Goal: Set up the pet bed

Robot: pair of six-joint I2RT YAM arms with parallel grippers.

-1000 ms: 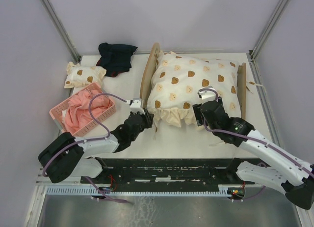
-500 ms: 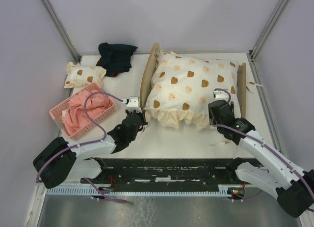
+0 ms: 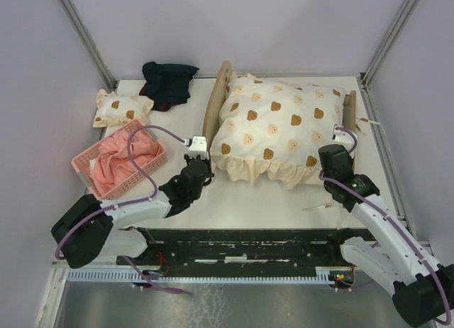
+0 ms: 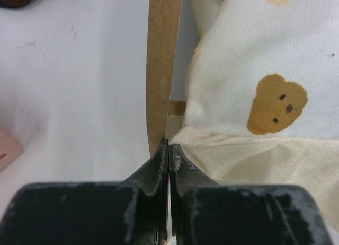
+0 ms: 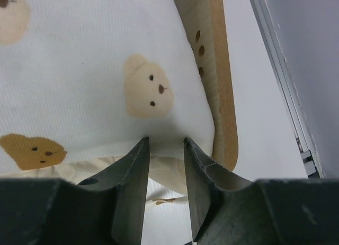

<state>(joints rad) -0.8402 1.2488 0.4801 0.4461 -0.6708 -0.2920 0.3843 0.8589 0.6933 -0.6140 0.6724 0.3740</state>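
Scene: I am watching the pet bed (image 3: 213, 118) standing toward the far side of the table (image 3: 248, 200), its arched headboard on the left and its footboard (image 3: 349, 115) on the right. The bear-print quilt (image 3: 280, 126) is lying puffed across it and hiding whatever sits beneath.

Left gripper (image 4: 168, 149): The jaws are pressed together, tips at the near end of the headboard where the quilt's frill is meeting the wood. I cannot tell whether a thread of frill is caught between them.

Right gripper (image 5: 165, 149): The jaws are standing partly spread, straddling the quilt's near edge just beside the footboard. Cloth is showing in the gap, but the fingers are not clamping it.

Step in hand: As I read it, I am dressing the bed, working the quilt's two near corners so that it is lying square between the boards.

Next move: I am judging that it calls for a firm pinch on the right corner. A level pull on both sides should follow, gentle enough that the light frame is not sliding or tipping.

Off to the side: A small bear-print pillow (image 3: 122, 108), a pink basket (image 3: 85, 165) of pink cloth and a dark garment (image 3: 169, 83) are waiting at the left, well apart from the bed.
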